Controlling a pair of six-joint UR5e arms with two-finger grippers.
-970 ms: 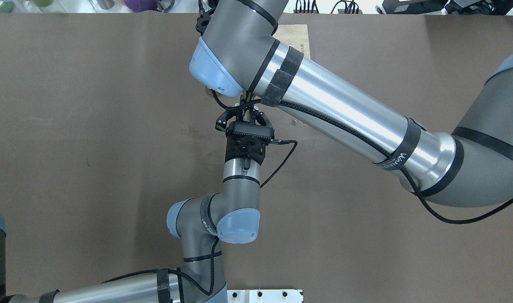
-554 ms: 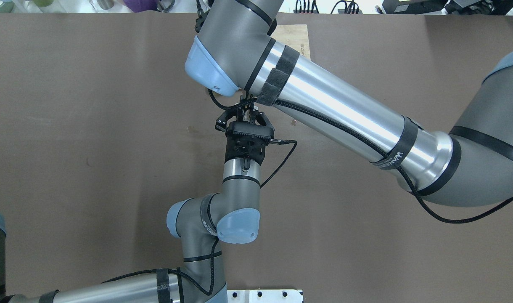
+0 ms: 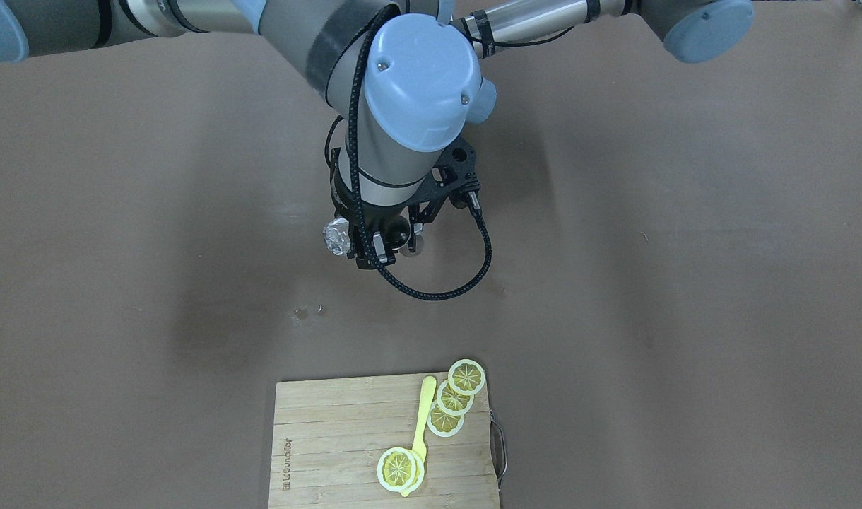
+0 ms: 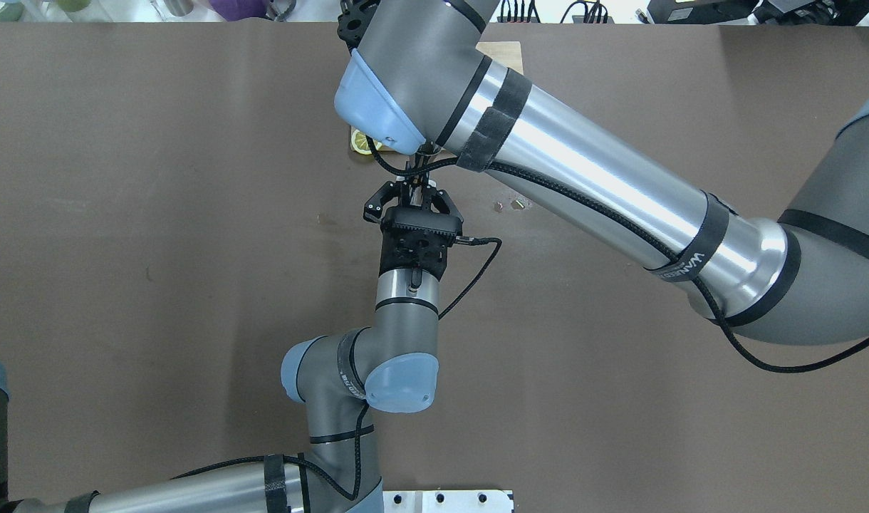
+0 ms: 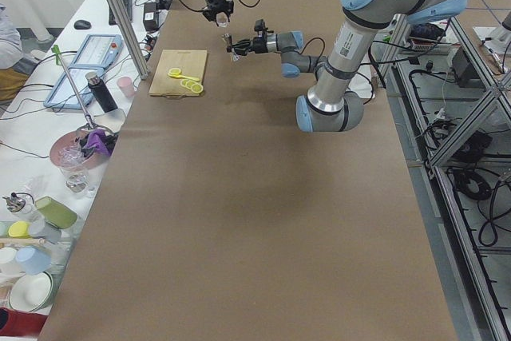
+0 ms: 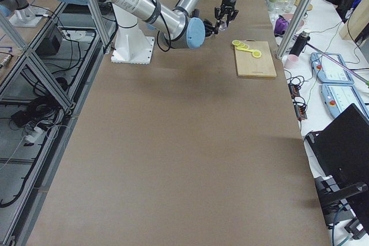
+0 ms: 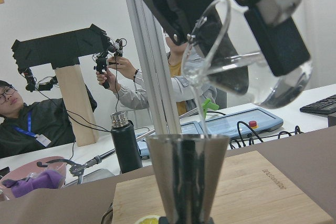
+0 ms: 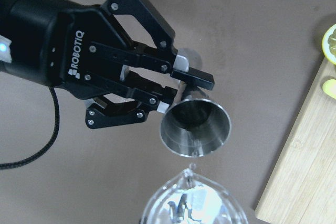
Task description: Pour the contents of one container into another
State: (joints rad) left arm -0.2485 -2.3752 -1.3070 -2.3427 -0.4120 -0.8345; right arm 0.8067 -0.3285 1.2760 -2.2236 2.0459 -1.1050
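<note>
Tabletop (image 4: pixel 121 214); wrist-only stream (image 7: pixel 198 111), glass (image 7: pixel 226 61) to jigger (image 7: pixel 186 174)

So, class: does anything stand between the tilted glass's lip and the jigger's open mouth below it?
Nothing visible does. The glass, tilted in the right gripper, hangs just above the jigger held by the left gripper, and a thin stream drops through open air into its mouth.
</note>
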